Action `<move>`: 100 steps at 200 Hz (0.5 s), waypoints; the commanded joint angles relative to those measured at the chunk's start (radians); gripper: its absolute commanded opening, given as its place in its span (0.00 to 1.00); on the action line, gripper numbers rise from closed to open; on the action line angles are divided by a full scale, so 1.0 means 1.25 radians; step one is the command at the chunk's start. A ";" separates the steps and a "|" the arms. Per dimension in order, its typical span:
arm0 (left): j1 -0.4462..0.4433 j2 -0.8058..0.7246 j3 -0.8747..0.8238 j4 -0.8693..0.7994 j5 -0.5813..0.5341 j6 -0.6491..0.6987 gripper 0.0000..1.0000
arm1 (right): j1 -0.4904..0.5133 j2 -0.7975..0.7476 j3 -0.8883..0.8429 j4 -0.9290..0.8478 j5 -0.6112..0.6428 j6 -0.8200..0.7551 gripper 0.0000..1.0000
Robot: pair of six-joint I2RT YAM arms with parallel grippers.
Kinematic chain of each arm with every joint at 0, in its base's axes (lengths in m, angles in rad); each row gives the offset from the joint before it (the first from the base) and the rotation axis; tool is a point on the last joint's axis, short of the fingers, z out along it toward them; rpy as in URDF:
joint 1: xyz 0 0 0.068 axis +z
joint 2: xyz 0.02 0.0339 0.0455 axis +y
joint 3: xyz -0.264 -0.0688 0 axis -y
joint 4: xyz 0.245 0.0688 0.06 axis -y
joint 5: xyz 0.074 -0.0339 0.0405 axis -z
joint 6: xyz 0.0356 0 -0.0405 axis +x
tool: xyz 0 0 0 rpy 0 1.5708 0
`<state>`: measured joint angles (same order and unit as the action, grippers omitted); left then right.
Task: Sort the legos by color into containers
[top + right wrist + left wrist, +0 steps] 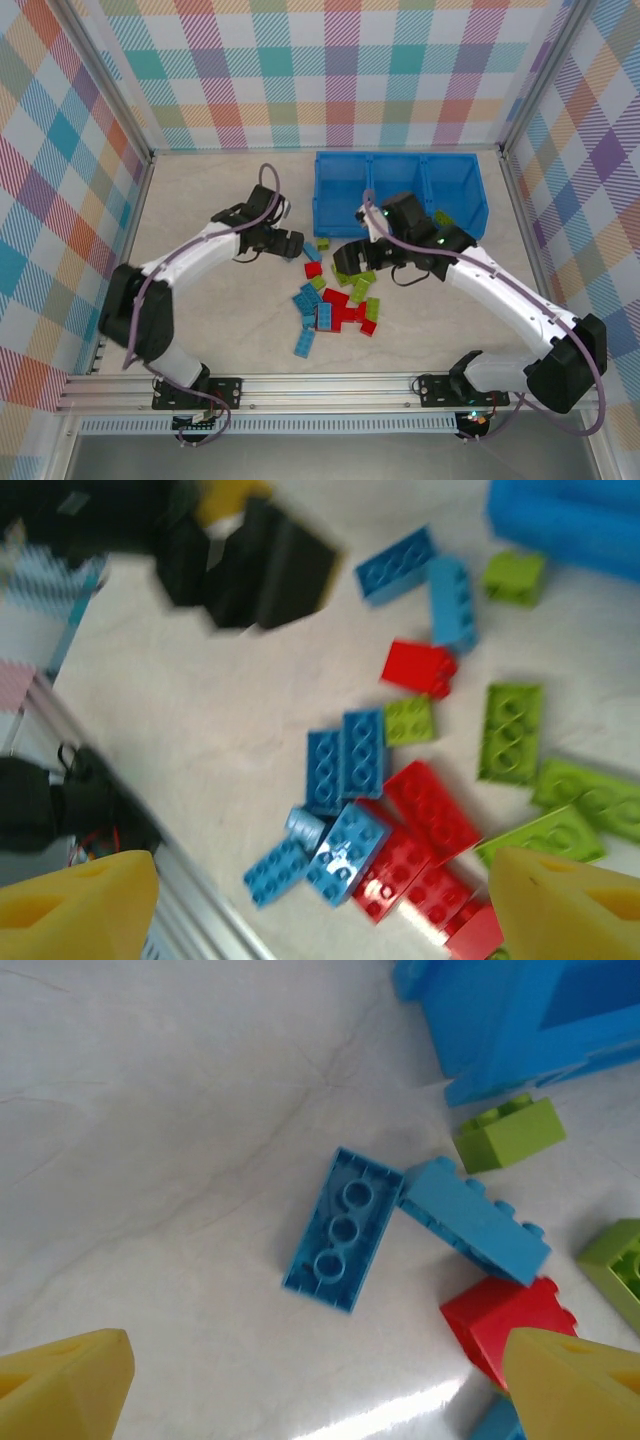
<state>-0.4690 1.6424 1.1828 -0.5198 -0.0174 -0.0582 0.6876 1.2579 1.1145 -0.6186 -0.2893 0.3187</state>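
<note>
Light blue, red and lime green legos (335, 305) lie in a loose pile on the table, in front of the blue bin (318, 200) with three compartments. My left gripper (290, 243) hangs open at the pile's far left edge. Under it lie an upside-down blue brick (342, 1228), a second blue brick (475, 1218), a green one (510, 1132) and a red one (505, 1330), with nothing between the fingers (70, 1380). My right gripper (355, 262) is open above the pile, over blue bricks (345, 760) and red bars (430, 810).
One blue bar (305, 343) lies apart toward the near edge. A green brick (443, 217) rests by the bin's left front. A metal rail (320, 385) runs along the near edge. Checkered walls enclose the table.
</note>
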 commanded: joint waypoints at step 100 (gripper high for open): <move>0.014 0.232 0.088 0.000 0.074 0.098 0.57 | 0.042 0.010 -0.050 0.033 0.066 0.033 0.89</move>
<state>-0.4610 1.9045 1.2839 -0.5396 0.0372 0.0505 0.7403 1.2560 1.0340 -0.6094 -0.2253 0.3550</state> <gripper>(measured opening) 0.600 0.891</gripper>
